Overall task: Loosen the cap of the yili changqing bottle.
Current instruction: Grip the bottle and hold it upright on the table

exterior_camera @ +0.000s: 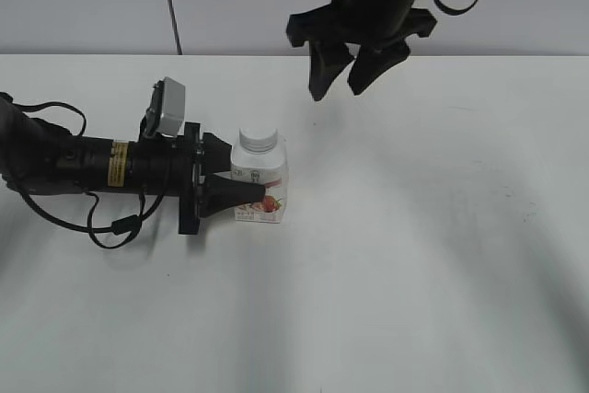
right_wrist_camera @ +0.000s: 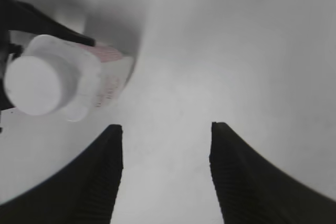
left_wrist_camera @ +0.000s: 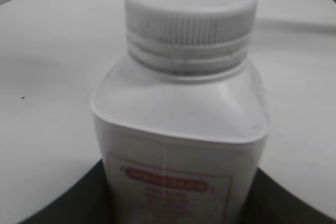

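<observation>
I see the yili changqing bottle (exterior_camera: 259, 181) upright on the white table (exterior_camera: 414, 255), clamped at its body by the left gripper (exterior_camera: 241, 181), arm lying horizontal. Cap (exterior_camera: 257, 138) is on. Right gripper (exterior_camera: 348, 75) hangs above, up and right of the bottle, jaws apart, holding nothing.

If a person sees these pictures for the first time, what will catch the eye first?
First, the small white bottle with a strawberry label, upright left of the table's centre, its ribbed cap on. The left gripper, lying low, has its fingers on both sides of the body. The right gripper hangs open above, to the right of the bottle.
</observation>
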Robot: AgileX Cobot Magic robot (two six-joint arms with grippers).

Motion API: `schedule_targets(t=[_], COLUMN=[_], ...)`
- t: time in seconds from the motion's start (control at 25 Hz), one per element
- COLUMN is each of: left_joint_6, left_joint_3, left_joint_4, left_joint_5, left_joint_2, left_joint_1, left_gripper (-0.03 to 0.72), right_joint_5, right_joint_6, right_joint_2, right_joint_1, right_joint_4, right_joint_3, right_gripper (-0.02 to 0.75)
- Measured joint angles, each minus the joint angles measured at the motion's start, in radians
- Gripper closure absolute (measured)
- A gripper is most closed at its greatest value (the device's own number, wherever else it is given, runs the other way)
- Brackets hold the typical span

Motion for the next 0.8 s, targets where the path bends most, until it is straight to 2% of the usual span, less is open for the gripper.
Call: schedule_targets(t=[0.16,0.36,0.56,0.8], left_joint_6=[0.000,-0.001,-0.002,-0.002], left_joint_3=[0.000,0.000,0.000,0.000], left_joint_4=[0.004,0.009,0.019,0.026], left_joint_5=[0.000,0.000,-0.002,-0.003], left_joint_2=[0.000,0.000,0.000,0.000], left_joint_1=[-0.022,-0.026,-0.049,-0.081], left_gripper=[0.330,0.330,0.330,0.330], right_joint_5=[0.002,0.003,0.003,0.003], right_joint_6=[0.003,0.006,0.007,0.007], right_joint_2=[0.000,0.000,0.000,0.000], right_joint_1=[0.070,0.117,0.138,0.146], right_joint_4=[0.018,0.026,0.044,0.045], right_joint_3=[-0.002,-0.002,-0.002,-0.002], right_gripper=[0.310,0.300,0.218,0.202])
